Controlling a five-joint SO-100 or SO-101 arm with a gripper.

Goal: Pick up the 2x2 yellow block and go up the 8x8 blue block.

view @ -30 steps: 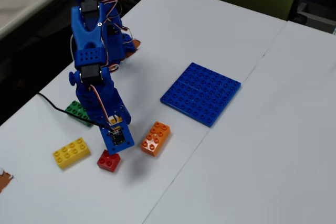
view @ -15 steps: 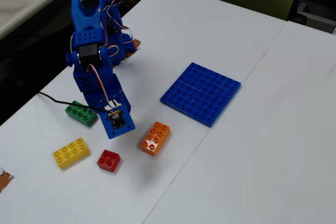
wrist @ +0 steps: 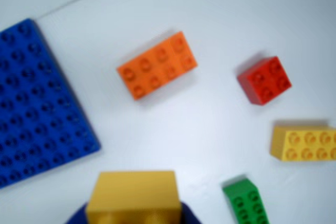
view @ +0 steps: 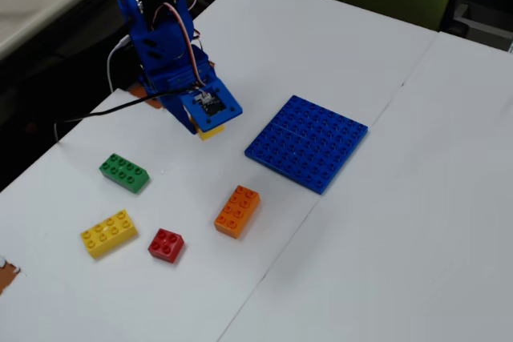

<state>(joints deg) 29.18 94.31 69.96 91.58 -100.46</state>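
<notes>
Wrist view: my gripper (wrist: 134,219) grips the smooth yellow block (wrist: 132,195) – the fixed view shows it lifted, beside the bumpy blue plate (view: 307,142).

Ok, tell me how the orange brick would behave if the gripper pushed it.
The orange brick looks like rigid plastic, so it would probably slide without bending. Lying flat and low on the smooth white table, it seems unlikely to roll or tip.

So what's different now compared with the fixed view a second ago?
The arm has lifted from low among the bricks and swung toward the blue baseplate, with the small yellow block now clear of the table in the gripper. The green brick, long yellow brick, red brick, orange brick and the baseplate stayed put.
</notes>
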